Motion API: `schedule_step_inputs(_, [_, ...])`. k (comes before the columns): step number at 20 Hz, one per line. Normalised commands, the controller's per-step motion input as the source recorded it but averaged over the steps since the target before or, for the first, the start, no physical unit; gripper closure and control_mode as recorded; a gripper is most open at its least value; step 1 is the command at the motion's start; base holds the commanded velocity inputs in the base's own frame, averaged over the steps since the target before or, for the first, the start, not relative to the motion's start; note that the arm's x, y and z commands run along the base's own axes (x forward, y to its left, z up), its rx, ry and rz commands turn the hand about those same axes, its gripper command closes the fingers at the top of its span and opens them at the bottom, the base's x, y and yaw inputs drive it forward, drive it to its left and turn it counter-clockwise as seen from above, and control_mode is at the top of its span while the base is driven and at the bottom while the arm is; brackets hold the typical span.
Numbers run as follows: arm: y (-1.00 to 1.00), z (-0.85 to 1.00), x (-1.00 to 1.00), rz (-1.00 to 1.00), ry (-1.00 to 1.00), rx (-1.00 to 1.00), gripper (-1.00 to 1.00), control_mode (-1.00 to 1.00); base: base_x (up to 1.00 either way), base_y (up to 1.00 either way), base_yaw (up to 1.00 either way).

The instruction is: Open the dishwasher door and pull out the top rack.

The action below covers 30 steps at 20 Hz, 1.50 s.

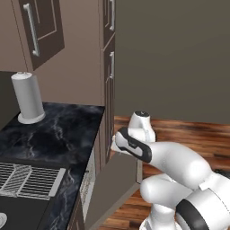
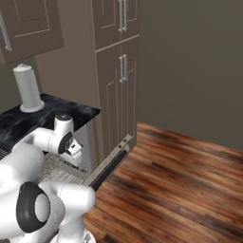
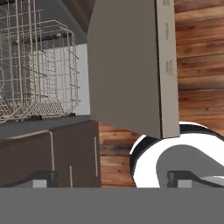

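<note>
Hanging partly lowered, the dishwasher door (image 3: 124, 65) tilts out over the wooden floor (image 2: 180, 180). The end effector (image 3: 111, 179) stands spread wide, pinching nothing, apart from the door. Beside the door in the hand view, the top rack (image 3: 37, 74) sits inside the machine.
</note>
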Motion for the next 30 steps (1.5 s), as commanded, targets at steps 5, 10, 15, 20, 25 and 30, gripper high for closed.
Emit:
schedule_step_inputs(5, [0.0, -0.33, 0.0, 0.0, 0.0, 0.0, -1.0, -1.0, 0.0, 0.0, 0.0])
schedule_step_inputs(10, [0.0, -0.37, 0.0, -0.01, -0.05, 0.02, -1.0, -1.0, 0.0, 0.0, 0.0])
schedule_step_inputs(15, [0.0, -0.3, 0.0, -0.02, -0.15, 0.05, -1.0, -1.0, 0.0, 0.0, 0.0])
schedule_step_inputs(20, [0.0, -0.24, 0.0, -0.05, -0.19, 0.09, -1.0, -1.0, 0.0, 0.0, 0.0])
schedule_step_inputs(25, [0.0, -0.32, 0.0, -0.08, -0.15, 0.1, -1.0, -1.0, 0.0, 0.0, 0.0])
schedule_step_inputs(30, [-0.03, -0.49, 0.0, -0.11, -0.05, 0.14, -1.0, -1.0, 0.0, 0.0, 0.0])
